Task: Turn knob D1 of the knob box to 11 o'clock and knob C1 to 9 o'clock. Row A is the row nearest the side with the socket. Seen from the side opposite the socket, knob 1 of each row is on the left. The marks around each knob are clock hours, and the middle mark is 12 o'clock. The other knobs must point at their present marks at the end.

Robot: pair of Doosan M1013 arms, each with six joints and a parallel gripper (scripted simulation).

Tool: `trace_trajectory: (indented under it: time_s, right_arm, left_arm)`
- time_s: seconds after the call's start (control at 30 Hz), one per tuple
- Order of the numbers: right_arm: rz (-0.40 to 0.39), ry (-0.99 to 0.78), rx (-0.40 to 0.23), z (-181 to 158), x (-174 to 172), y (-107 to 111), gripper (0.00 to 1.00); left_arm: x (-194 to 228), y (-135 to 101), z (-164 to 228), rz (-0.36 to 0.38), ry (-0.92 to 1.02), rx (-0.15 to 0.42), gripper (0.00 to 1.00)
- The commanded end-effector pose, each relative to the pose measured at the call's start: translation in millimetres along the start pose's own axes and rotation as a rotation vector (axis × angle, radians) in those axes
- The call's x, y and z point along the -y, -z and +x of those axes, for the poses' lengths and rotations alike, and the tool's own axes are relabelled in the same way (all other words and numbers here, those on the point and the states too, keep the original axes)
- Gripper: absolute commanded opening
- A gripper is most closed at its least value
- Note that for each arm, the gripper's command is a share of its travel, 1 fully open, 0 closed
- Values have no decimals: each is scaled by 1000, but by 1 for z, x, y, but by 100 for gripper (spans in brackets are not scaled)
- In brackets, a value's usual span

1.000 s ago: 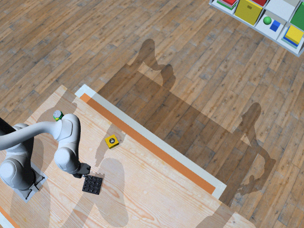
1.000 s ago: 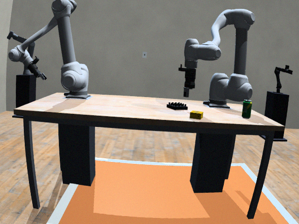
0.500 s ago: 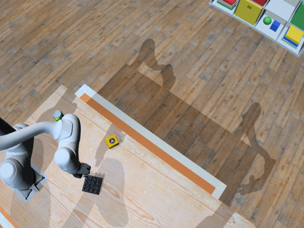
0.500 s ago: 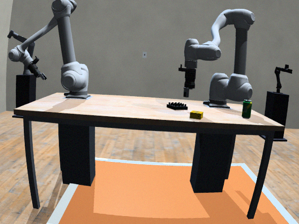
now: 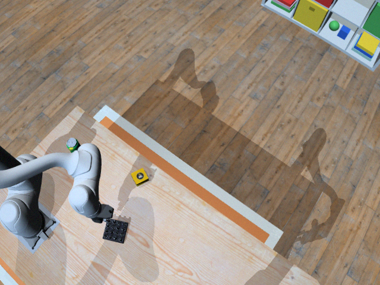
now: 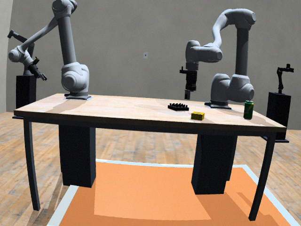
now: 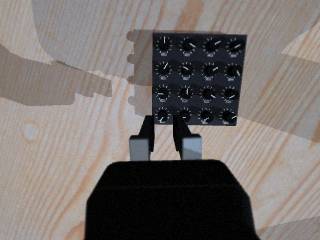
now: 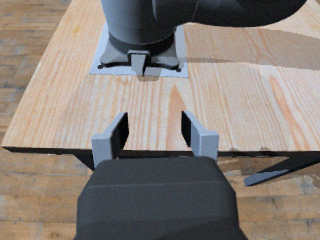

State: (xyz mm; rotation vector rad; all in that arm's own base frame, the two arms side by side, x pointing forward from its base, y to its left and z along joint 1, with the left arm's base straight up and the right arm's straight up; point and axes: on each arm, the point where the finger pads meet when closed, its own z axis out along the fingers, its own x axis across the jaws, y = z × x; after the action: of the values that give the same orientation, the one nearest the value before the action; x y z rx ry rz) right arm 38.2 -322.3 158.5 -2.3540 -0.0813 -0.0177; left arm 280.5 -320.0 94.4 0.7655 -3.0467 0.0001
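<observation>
Nearby, yellow box point(image 5: 139, 177) point(image 6: 197, 116), green can point(image 5: 72, 144) point(image 6: 248, 109).

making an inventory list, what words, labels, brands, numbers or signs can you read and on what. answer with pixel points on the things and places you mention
No text is legible:
Black square knob box point(image 5: 115, 231) point(image 6: 178, 107) point(image 7: 197, 80): tiny labels under knobs, unreadable.
Yellow box point(image 5: 139, 176) point(image 6: 197, 115): round dark emblem on top, blurred.
Green cylindrical can point(image 5: 72, 144) point(image 6: 248, 109): no readable brand.

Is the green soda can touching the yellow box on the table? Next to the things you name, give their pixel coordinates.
Apart. The top view shows bare wood between the green soda can point(image 5: 73, 145) point(image 6: 248, 110) and the yellow box point(image 5: 139, 177) point(image 6: 197, 116), and the exterior view shows a wide gap too.
</observation>
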Motion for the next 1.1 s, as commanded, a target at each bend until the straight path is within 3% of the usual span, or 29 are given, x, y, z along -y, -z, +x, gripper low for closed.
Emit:
trace_trajectory:
  time_s: [0.0,1.07]
  right_arm:
    - [-1,0,0,0,0,0,100]
    - [-1,0,0,0,0,0,100]
  left_arm:
    - [0,-3,0,1,0,1,46]
    - [0,-32,0,1,0,1,46]
